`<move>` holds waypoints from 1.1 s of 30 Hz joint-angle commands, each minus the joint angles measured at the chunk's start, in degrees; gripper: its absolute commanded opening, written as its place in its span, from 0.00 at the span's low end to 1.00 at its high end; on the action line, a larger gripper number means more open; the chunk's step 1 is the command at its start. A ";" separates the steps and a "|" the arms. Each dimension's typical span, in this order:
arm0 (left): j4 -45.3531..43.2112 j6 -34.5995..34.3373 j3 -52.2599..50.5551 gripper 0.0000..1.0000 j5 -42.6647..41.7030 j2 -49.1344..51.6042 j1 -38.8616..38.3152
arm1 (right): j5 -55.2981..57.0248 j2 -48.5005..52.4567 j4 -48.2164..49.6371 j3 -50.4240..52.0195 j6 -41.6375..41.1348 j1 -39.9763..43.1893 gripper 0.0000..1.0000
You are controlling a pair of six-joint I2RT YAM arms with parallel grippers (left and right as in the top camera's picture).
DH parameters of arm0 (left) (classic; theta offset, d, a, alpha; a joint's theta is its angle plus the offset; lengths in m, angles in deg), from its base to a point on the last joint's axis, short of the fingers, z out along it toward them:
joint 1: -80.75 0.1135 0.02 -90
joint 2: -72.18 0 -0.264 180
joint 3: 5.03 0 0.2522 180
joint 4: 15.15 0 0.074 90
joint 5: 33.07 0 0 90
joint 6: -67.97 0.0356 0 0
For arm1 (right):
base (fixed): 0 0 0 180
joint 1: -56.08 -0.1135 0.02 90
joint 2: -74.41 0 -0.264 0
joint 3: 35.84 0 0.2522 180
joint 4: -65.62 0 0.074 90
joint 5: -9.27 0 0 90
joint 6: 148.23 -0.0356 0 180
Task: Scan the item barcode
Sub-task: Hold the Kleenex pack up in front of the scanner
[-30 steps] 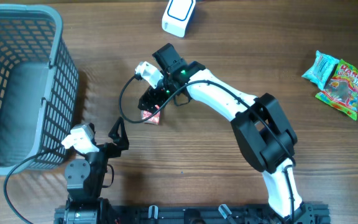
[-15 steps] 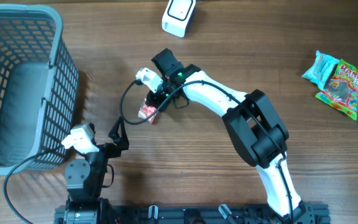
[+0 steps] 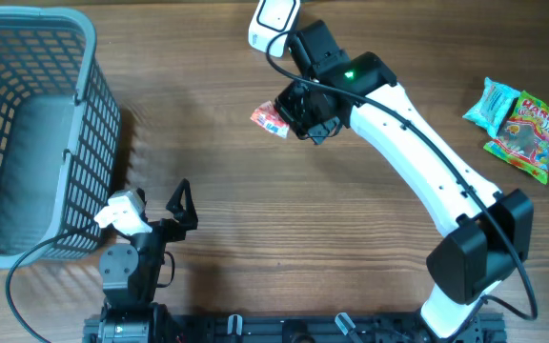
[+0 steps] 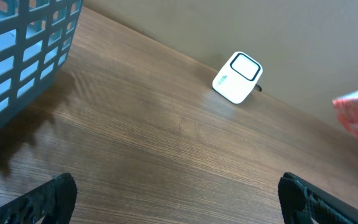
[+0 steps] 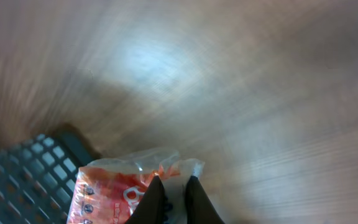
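- The right gripper [image 3: 292,114] is seen closed almost fully on the small red-and-white packet [image 3: 269,119]. In the wrist view only a thin flap of wrapper [image 5: 114,190] is caught between the fingertips [image 5: 156,198], so the hold is judged shallow.
- A slip could be caused by that edge pinch: if the arm is swung or tilted sharply, the crinkly film may be pulled out and the packet dropped onto the table [image 3: 255,248].
- The packet is held off the wood, near the white scanner [image 3: 274,19] and a little nearer the robot than it. Most of the packet hangs free beside the fingers, so it may sag or twist and be presented at a slant.
- No barcode can be made out in any view, so which face carries it cannot be told. A failed read is likely if the wrong side is turned toward the scanner window [image 4: 246,66], or if the code is covered by the fingers.
- The scanner looks light and unsecured. It could be nudged or tipped if the wrist is brought in too low or too close.
- The left gripper [image 3: 181,202] is spread wide and empty beside the basket [image 3: 84,57], well apart from the action, and little trouble is expected from it.
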 commanded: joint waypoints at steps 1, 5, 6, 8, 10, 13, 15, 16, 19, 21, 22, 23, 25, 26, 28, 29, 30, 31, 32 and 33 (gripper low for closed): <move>0.09 -0.74 -0.28 1.00 -0.70 -0.26 0.46 | -4.42 -2.54 -2.43 -0.55 -10.10 -0.11 0.04; 0.09 -0.74 -0.28 1.00 -0.70 -0.26 0.46 | -6.97 -2.54 -1.09 -0.55 -3.37 -0.11 0.04; 0.09 -0.74 -0.28 1.00 -0.70 -0.26 0.46 | -6.10 -2.54 2.95 -0.55 7.48 -0.11 0.04; 0.09 -0.74 -0.28 1.00 -0.70 -0.26 0.46 | -5.27 -2.51 15.32 -0.52 38.34 -0.31 0.04; 0.09 -0.74 -0.28 1.00 -0.70 -0.26 0.46 | 2.80 -2.29 24.35 -0.52 51.45 -0.44 0.04; 0.09 -0.74 -0.28 1.00 -0.70 -0.26 0.46 | 27.98 1.68 39.50 -0.50 55.56 -0.35 0.04; 0.09 -0.74 -0.28 1.00 -0.70 -0.26 0.46 | 31.08 6.23 49.64 -0.50 62.60 0.15 0.04; 0.09 -0.74 -0.28 1.00 -0.70 -0.26 0.46 | 30.08 9.57 56.61 -0.50 66.55 0.42 0.04; 0.09 -0.74 -0.28 1.00 -0.70 -0.26 0.46 | 16.55 18.47 75.45 -0.50 76.85 2.12 0.04; 0.09 -0.74 -0.28 1.00 -0.70 -0.26 0.46 | 5.70 23.50 88.76 -0.50 83.41 4.20 0.04; 0.09 -0.74 -0.28 1.00 -0.70 -0.26 0.46 | 1.03 25.92 95.30 -0.50 83.49 5.60 0.04; 0.09 -0.74 -0.28 1.00 -0.70 -0.26 0.46 | -3.02 27.91 99.73 -0.50 83.30 6.91 0.04; 0.09 -0.74 -0.28 1.00 -0.70 -0.26 0.46 | -6.91 31.63 106.07 -0.52 81.53 9.01 0.04; 0.09 -0.74 -0.28 1.00 -0.70 -0.26 0.46 | -8.35 33.83 109.37 -0.55 80.52 9.88 0.04; 0.09 -0.74 -0.28 1.00 -0.70 -0.26 0.46 | -9.64 37.57 115.65 -0.55 79.78 10.69 0.04; 0.09 -0.74 -0.28 1.00 -0.70 -0.26 0.46 | -10.05 39.32 118.62 -0.70 78.25 10.82 0.04; 0.09 -0.74 -0.28 1.00 -0.70 -0.26 0.46 | -10.05 40.70 119.80 -1.36 77.53 10.82 0.04; 0.09 -0.74 -0.28 1.00 -0.70 -0.26 0.46 | -9.94 41.94 119.97 -2.71 77.61 10.80 0.05; 0.09 -0.74 -0.28 1.00 -0.70 -0.26 0.46 | -9.79 43.25 120.04 -4.42 77.66 10.78 0.05; 0.09 -0.74 -0.28 1.00 -0.70 -0.26 0.46 | -9.77 44.24 120.04 -5.84 77.77 10.78 0.04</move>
